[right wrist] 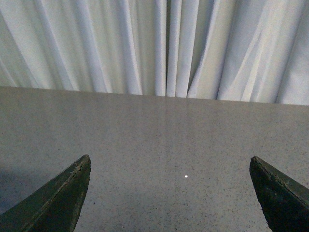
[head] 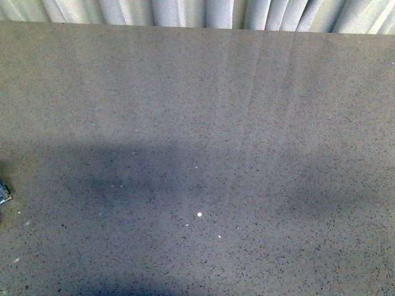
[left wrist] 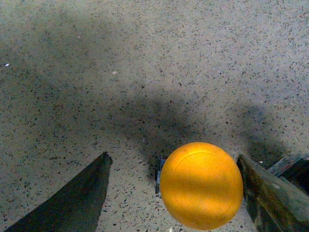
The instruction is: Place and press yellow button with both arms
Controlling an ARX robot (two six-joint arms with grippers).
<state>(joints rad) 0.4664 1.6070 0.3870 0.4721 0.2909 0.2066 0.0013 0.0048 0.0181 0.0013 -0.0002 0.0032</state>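
Speckled grey-brown stone covers the table, and a pale pleated curtain hangs behind its far edge. Soft shadows lie across the near half, with a small white speck just below the middle. At the far left edge of the front view sits a dark shape. It may be part of the left arm, but too little shows to be sure.

From the left wrist, the yellow button stands on the table, its domed orange-yellow cap facing the camera and a bit of its base peeking out beside it. It sits inside the left gripper, whose 2 fingers are spread wide. 1 of them is close against the cap and the other is well apart from it, so nothing is pinched.

The right gripper hovers over bare table facing the curtain, its 2 fingers also spread wide, with only the speck between them.
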